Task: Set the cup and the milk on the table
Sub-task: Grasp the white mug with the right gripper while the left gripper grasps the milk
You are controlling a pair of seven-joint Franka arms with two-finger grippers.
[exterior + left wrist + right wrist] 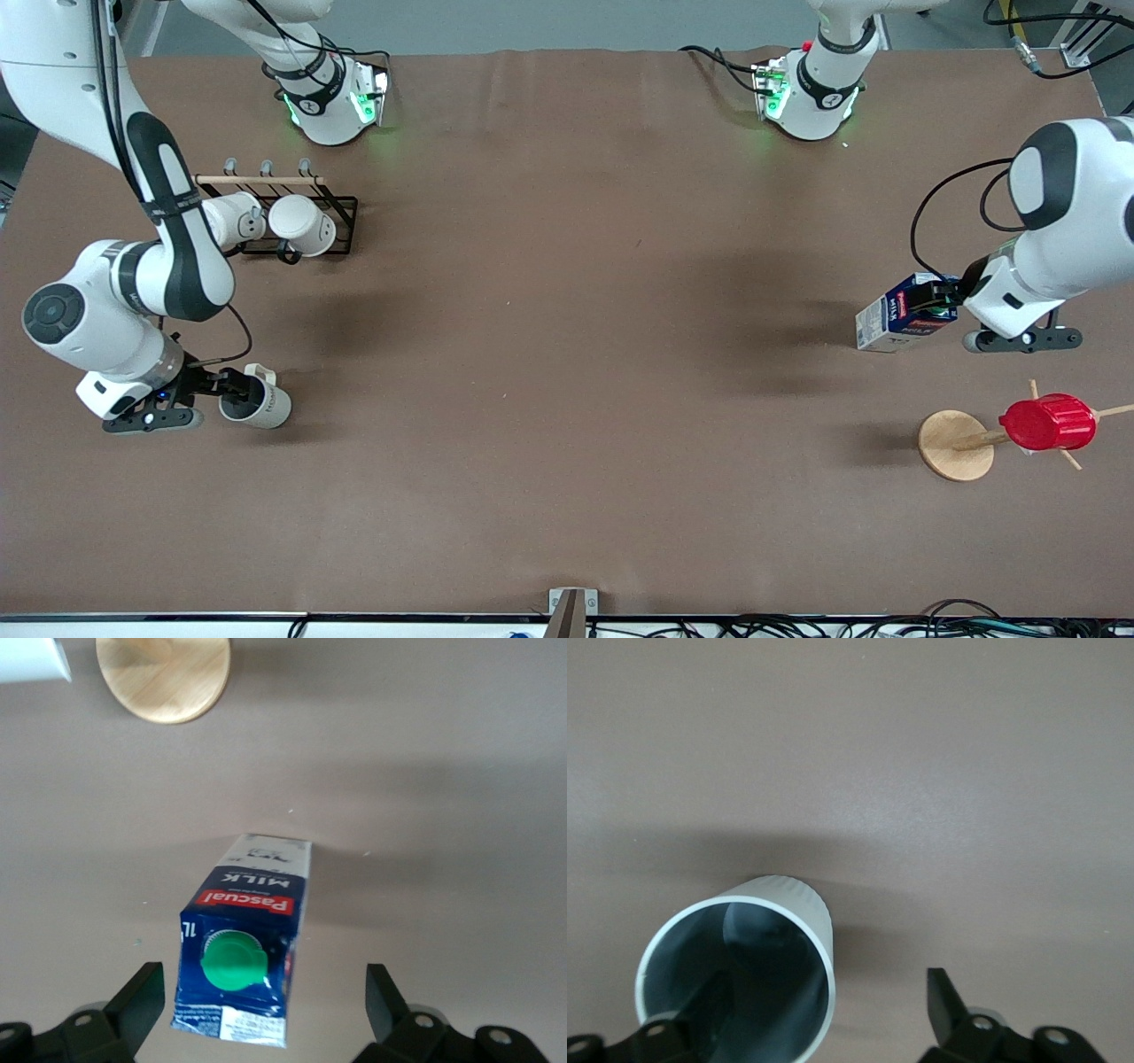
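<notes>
From the front, my right gripper (232, 390) sits low at the right arm's end of the table (567, 372), right at the cup (257, 403), which is nearer the camera than the mug rack (283, 221). My left gripper (952, 306) is at the milk (899, 315), at the left arm's end, with the red cup (1048, 422) on its wooden stand (955, 445) nearer the camera.

Left wrist: my fingers (142, 997) stand spread wide, the milk (241, 943) between them, untouched, green cap (232, 961) facing me.

Right wrist: my fingers (943, 997) are spread; one reaches inside the cup (735, 979), the other stays clear outside its wall.
</notes>
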